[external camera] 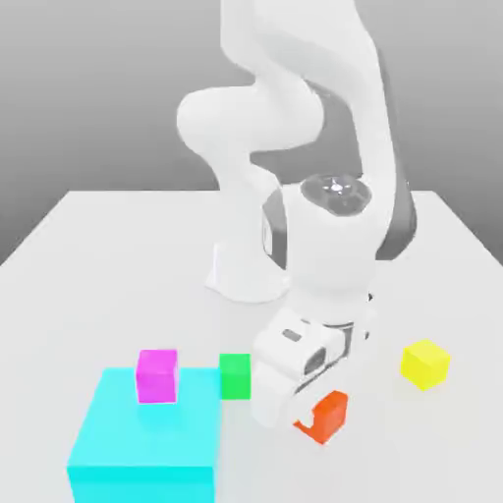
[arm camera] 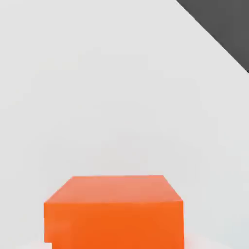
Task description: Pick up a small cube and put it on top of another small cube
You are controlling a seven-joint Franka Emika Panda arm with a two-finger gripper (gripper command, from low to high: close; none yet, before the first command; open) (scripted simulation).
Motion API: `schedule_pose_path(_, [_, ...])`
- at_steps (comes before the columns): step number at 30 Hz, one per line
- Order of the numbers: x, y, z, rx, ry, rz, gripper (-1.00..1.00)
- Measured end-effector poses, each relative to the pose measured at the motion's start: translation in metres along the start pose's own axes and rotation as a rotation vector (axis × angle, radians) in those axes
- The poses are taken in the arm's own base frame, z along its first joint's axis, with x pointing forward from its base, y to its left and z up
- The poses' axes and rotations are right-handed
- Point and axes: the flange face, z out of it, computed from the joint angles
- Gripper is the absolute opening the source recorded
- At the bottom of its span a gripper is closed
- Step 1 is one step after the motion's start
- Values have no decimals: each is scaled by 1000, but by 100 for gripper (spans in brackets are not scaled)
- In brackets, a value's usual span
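Exterior view, nearest: the orange cube [external camera: 327,417] is held up off the table [external camera: 98,255], directly under the gripper [external camera: 307,418] — the hand partly covers it.
Jaws: closed in tight, pinching the orange cube by the look of it.
Hand view: the orange cube [arm camera: 114,211] lies square-on, faces aligned, no long axis.
Farther: the green cube [external camera: 235,376] stands toward the exterior view's left, beside the cyan block [external camera: 147,442].
Yellow cube [external camera: 425,363]: well apart — toward the right.
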Motion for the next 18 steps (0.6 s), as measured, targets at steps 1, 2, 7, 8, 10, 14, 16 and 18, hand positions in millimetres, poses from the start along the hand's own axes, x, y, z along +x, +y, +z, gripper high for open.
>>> schedule_pose_path(1, [3, 23, -12, -1, 1, 53, -100])
schedule_pose_path(2, [4, 38, -23, -1, 1, 87, -100])
schedule_pose_path(7, [-5, 118, -77, 0, 1, 266, -100])
schedule_pose_path(8, [-9, 133, -87, 1, 0, 302, -100])
schedule_pose_path(10, [-19, 160, -99, 4, -2, 367, -100])
schedule_pose_path(14, [-23, 170, -62, 7, -4, 391, -100])
schedule_pose_path(16, [-24, 170, -51, 6, -4, 392, 100])
schedule_pose_path(18, [-24, 170, -51, 6, -4, 392, 100])
